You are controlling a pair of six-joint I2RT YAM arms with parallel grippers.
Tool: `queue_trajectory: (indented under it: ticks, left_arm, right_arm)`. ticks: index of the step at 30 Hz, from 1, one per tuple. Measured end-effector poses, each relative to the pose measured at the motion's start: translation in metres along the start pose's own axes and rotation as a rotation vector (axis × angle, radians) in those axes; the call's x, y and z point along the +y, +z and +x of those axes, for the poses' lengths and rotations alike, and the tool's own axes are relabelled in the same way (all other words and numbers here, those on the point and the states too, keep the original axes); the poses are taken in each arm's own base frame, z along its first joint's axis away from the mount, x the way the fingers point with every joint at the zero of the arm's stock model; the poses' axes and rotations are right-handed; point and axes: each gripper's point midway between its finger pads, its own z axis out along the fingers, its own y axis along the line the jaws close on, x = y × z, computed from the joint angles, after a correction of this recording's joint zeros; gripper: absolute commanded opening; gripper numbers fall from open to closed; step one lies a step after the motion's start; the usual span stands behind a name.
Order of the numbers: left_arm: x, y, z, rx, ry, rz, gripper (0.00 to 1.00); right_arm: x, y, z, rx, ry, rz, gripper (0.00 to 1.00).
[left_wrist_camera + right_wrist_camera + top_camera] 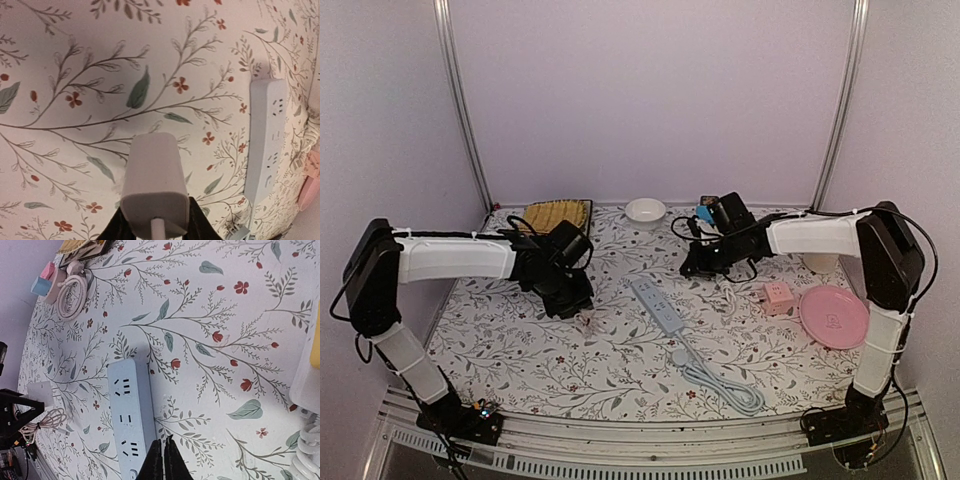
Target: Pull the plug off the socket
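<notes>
The white power strip (657,305) lies in the middle of the table, and every socket I can see on it is empty. My left gripper (582,305) is shut on the white plug (154,187), holding it over the tablecloth to the left of the strip and apart from it. The strip shows at the right of the left wrist view (267,145). My right gripper (695,265) is shut and empty. In the right wrist view its fingertips (162,446) hover just beside the strip (131,420). The plug (40,392) shows there at the far left.
A pink adapter cube (778,297) and a pink plate (834,316) sit at the right. A white bowl (645,211) and a woven tray (556,215) stand at the back. The strip's cable (720,380) runs toward the front edge. A coiled white cable (70,290) lies further off.
</notes>
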Motion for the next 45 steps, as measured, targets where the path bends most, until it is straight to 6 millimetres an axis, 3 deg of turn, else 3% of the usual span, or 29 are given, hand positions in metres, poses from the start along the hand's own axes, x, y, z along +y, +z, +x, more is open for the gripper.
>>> queue_trajectory:
  ticks: [7,13,17,24,27,32,37,42,45]
  left_arm:
    - [0.062,-0.004,-0.007,-0.032,-0.112,-0.018,0.13]
    - [0.095,-0.008,-0.011,-0.058,-0.188,0.007,0.45]
    - [0.106,-0.014,-0.015,-0.081,-0.213,0.007,0.68]
    - [0.117,-0.031,-0.028,-0.147,-0.229,-0.035,0.81]
    - [0.124,-0.039,-0.033,-0.172,-0.235,-0.084,0.87]
    - [0.126,-0.059,-0.050,-0.233,-0.220,-0.147,0.91]
    - [0.107,-0.082,-0.071,-0.294,-0.160,-0.134,0.93]
    - [0.084,-0.094,-0.087,-0.321,-0.087,-0.095,0.93]
    - [0.075,-0.093,-0.090,-0.313,-0.044,-0.078,0.93]
  right_arm:
    - [0.004,-0.032,-0.025,-0.087,-0.078,0.072,0.16]
    - [-0.003,-0.047,-0.035,-0.118,-0.094,0.121,0.25]
    - [-0.008,-0.052,-0.040,-0.126,-0.096,0.147,0.29]
    - [-0.013,-0.055,-0.039,-0.121,-0.091,0.171,0.37]
    - [-0.014,-0.057,-0.040,-0.122,-0.089,0.178,0.46]
    - [-0.020,-0.065,-0.049,-0.138,-0.069,0.194,0.65]
    - [-0.033,-0.079,-0.068,-0.176,-0.024,0.211,0.80]
    - [-0.049,-0.101,-0.100,-0.241,0.022,0.242,0.86]
    - [-0.059,-0.109,-0.128,-0.287,0.037,0.284,0.87]
